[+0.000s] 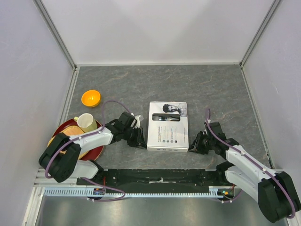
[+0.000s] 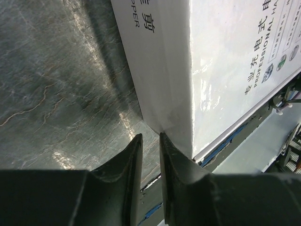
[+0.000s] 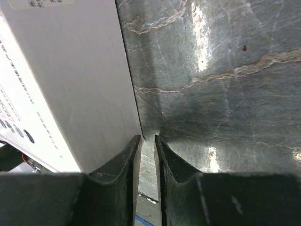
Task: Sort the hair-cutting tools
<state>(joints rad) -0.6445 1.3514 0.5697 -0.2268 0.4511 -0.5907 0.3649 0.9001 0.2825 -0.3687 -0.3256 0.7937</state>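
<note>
Meanwhile the white box (image 1: 168,126) lies flat on the bench (image 1: 211,89), long axis running away from the arms. Left claw (image 1: 139,141) and right claw (image 1: 194,147), each nearly pressed together and pinching nothing, flank its near corners. Hair-cutting tools presumably sit inside, hidden.

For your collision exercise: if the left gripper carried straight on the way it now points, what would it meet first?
Probably the near corner of the white box, just beyond the left gripper. Its nearly closed jaws point at that edge; depth is uncertain.
</note>
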